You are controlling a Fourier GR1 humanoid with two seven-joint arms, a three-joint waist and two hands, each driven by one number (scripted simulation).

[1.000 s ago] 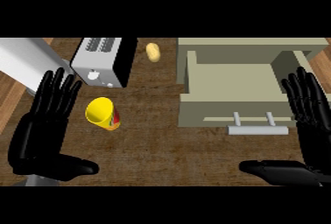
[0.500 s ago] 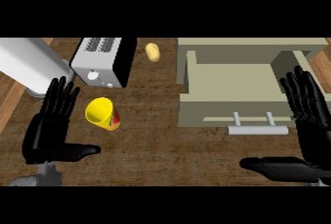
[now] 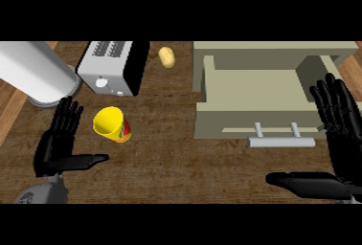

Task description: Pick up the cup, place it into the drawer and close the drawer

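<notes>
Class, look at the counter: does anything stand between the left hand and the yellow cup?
Nothing visible does. The left hand is open just left of the cup, with only bare counter between them.

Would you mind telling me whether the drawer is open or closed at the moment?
Open. The drawer is pulled out from its cabinet, its bare inside visible from above, with the handle on its near front. The yellow cup is not in it.

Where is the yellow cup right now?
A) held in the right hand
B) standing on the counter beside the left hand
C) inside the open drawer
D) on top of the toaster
B: the yellow cup stands upright on the counter just right of the open left hand, below the toaster; the drawer is open with no cup in it, and the right hand holds nothing.
</notes>
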